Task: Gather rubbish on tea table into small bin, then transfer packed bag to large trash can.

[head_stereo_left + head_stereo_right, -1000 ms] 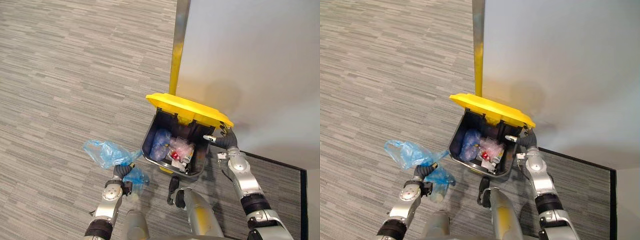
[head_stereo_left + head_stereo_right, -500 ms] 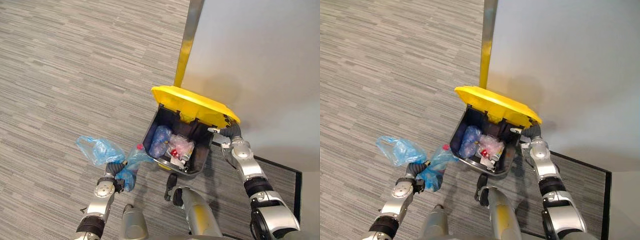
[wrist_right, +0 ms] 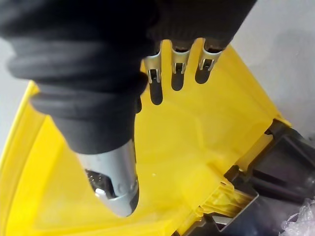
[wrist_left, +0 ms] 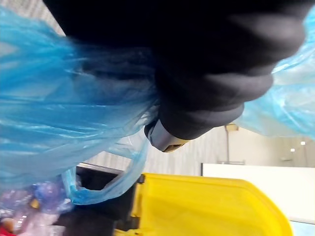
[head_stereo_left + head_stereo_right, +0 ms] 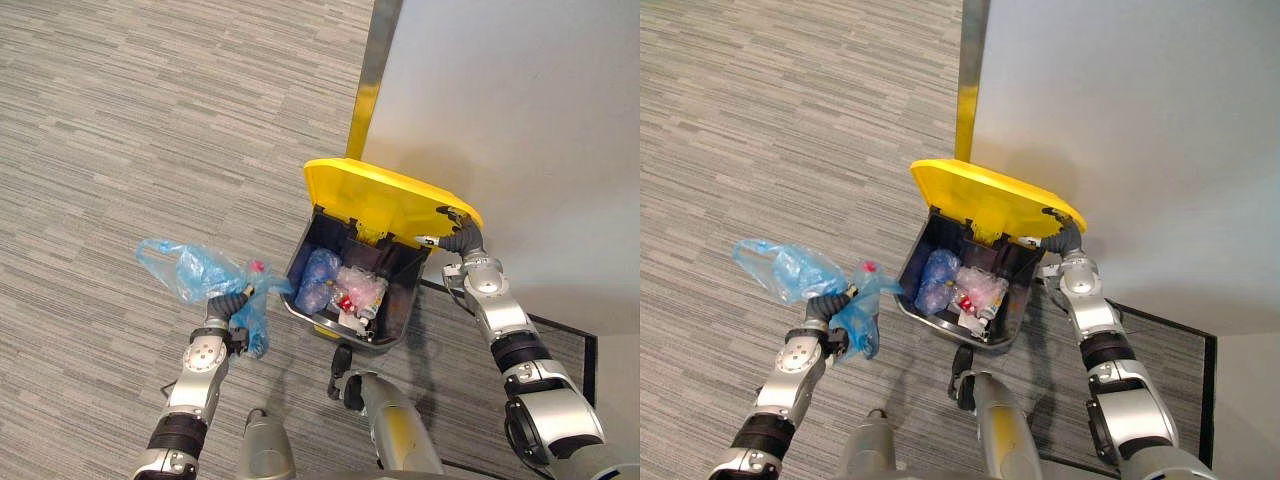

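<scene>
Grey striped carpet (image 5: 120, 120) covers the floor, and the job looks to be in its last stage: the rubbish is bagged and has reached the big bin, but it is not yet inside.

Nearest, the left robot hand (image 5: 232, 308) is closed on the gathered neck of the blue bag (image 5: 190, 268). The bag billows up and out to the hand's left, and a lower fold hangs just beside the hand. It is in the air, close to the left wall of the large trash can (image 5: 297, 272) but outside its rim.

The can stands open, with clear and blue wrapped rubbish (image 5: 345, 290) already lying in it. Beyond, its yellow lid (image 5: 380, 195) is tipped back. The right robot hand (image 5: 455, 232) sits at the lid's right edge, its fingers apparently laid straight against the yellow surface rather than curled round it, propping it up. Behind stands a pale wall (image 5: 520, 100).

What remains, I judge, is lifting the bag over the rim and letting go.
</scene>
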Motion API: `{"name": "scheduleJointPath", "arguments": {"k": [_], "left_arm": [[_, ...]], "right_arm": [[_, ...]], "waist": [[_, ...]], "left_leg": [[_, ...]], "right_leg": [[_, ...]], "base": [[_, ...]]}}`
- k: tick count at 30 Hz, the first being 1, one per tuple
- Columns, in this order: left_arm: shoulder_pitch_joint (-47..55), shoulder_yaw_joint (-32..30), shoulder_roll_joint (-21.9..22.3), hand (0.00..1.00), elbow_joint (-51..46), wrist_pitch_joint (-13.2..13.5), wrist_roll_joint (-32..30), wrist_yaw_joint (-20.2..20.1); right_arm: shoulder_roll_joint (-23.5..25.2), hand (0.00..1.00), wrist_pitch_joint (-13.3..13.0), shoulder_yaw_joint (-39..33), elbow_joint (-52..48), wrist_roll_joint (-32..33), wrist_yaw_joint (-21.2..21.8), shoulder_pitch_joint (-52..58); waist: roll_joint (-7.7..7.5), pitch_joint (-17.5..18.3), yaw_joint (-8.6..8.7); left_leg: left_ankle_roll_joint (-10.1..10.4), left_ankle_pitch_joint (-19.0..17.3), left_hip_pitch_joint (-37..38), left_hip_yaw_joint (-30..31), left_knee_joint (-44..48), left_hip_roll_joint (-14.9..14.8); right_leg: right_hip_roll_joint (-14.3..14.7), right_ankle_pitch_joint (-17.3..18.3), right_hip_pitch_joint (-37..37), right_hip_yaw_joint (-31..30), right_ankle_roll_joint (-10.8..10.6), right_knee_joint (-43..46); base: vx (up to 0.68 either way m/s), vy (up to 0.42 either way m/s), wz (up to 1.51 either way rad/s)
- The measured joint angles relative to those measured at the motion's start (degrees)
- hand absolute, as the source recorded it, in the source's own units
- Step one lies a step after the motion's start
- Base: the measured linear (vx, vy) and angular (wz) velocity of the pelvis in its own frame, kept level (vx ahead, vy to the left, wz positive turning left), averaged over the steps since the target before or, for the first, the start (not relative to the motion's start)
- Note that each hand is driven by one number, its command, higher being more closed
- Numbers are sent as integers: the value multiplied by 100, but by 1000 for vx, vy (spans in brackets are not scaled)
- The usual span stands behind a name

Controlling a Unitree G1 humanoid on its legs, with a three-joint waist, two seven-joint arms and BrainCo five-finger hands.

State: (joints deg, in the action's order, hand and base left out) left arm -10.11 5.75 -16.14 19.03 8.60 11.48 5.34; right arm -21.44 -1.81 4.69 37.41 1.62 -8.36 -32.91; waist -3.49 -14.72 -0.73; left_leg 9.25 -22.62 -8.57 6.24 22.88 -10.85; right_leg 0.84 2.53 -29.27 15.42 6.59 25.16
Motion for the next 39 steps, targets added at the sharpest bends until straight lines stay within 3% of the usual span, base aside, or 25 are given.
{"name": "scheduleJointPath", "arguments": {"k": [17, 26, 39], "left_arm": [[-1069, 1346, 56, 100, -380, 74, -157, 14], [-1911, 1741, 326, 100, -244, 64, -324, 262], [-3005, 2284, 710, 100, 718, -113, -751, 354]], "right_arm": [[-215, 0, 65, 338, -8, -57, 98, -593], [-250, 0, 65, 507, -99, -123, 95, -730], [-119, 0, 123, 584, -522, -153, 75, -712]], "waist": [[47, -265, 226], [55, -271, 274], [93, -293, 300]], "left_leg": [[-114, -72, 61, -113, 152, 96], [-131, -83, -9, -321, 159, 153], [-73, -196, -275, -488, 527, 88]], "right_leg": [[8, -123, 59, -215, -117, -81], [7, -131, -190, -446, -127, 72], [32, -127, -414, -498, -133, 174]], "base": [[2, 26, -5], [12, 17, -11], [-7, 3, -4]]}}
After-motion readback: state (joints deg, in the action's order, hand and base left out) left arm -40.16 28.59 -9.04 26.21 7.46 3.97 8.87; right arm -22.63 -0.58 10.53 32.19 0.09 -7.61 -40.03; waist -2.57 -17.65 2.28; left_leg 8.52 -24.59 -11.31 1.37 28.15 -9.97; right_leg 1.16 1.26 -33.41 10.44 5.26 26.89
